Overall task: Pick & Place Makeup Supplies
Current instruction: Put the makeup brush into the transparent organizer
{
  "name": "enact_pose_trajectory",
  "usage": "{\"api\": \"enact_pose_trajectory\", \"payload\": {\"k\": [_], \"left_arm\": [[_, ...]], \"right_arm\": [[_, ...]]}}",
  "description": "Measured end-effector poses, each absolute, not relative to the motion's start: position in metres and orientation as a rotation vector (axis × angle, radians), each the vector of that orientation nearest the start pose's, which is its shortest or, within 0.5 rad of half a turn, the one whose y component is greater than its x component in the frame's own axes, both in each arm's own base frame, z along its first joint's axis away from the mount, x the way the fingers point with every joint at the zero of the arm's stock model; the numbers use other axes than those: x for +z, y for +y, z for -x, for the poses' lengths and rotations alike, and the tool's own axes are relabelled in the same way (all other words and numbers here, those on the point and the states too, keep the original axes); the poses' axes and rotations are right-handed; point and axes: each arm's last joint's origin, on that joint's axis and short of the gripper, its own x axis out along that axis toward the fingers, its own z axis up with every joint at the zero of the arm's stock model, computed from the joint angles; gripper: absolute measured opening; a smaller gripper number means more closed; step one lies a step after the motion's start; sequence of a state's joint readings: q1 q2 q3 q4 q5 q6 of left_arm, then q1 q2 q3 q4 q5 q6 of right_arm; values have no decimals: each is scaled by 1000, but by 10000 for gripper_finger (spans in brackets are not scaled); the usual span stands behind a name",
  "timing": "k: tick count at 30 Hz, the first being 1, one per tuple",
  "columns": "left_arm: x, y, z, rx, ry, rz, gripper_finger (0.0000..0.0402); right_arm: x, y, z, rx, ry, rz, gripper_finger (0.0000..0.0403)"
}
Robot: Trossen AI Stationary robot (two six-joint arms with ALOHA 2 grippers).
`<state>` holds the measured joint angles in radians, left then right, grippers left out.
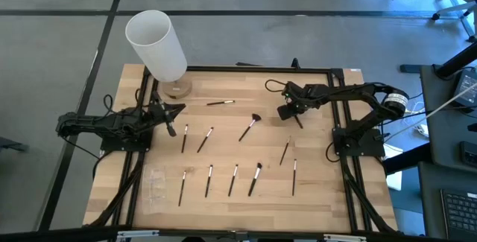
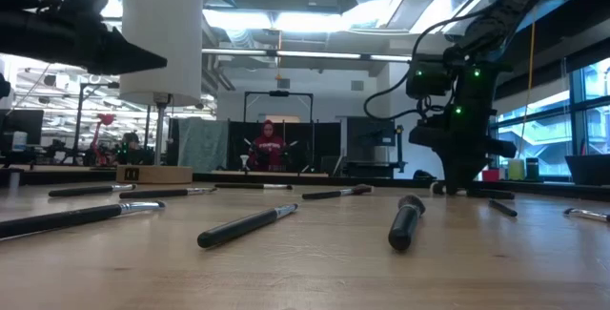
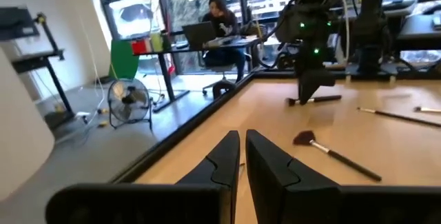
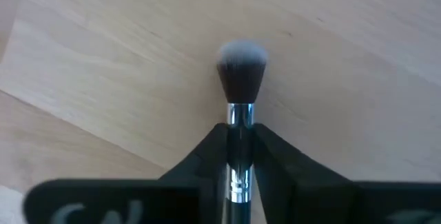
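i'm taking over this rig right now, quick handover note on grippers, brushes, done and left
Right gripper: down at the table's right rear, shut on a makeup brush, not yet lifted.
Left gripper: shut, empty, waiting at the left side near the white cylinder.
Other brushes: scattered flat over the table.
Done: one brush gripped.
Left: place it, then pick up the rest.

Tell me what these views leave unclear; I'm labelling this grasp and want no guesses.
- Right wrist view: the rear of the brush handle is hidden behind the right gripper, which is closed on it.
- Low view: the top of the white cylinder is cut off by the upper edge.
- High view: the clear item near the left arm is too faint to identify.
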<state>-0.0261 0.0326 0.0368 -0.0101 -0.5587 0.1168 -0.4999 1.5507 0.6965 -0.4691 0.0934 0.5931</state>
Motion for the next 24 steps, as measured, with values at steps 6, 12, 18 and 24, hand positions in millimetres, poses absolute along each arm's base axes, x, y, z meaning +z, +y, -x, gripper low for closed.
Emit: {"api": "enact_pose_trajectory", "payload": {"k": [6,12,18,24], "left_arm": [[168,12,-98,497,-3,-29,22],[166,11,-105,475,11,57,22],[169,11,-115,460,-22,95,35],[164,10,-127,453,-1,143,83]], "right_arm": [[145,-125,-225,-807,962,-725,55],[170,-130,-249,-593,711,-678,69],[197,-123,-276,-374,422,-508,49],[220,-98,-297,-228,186,-345,69]]}}
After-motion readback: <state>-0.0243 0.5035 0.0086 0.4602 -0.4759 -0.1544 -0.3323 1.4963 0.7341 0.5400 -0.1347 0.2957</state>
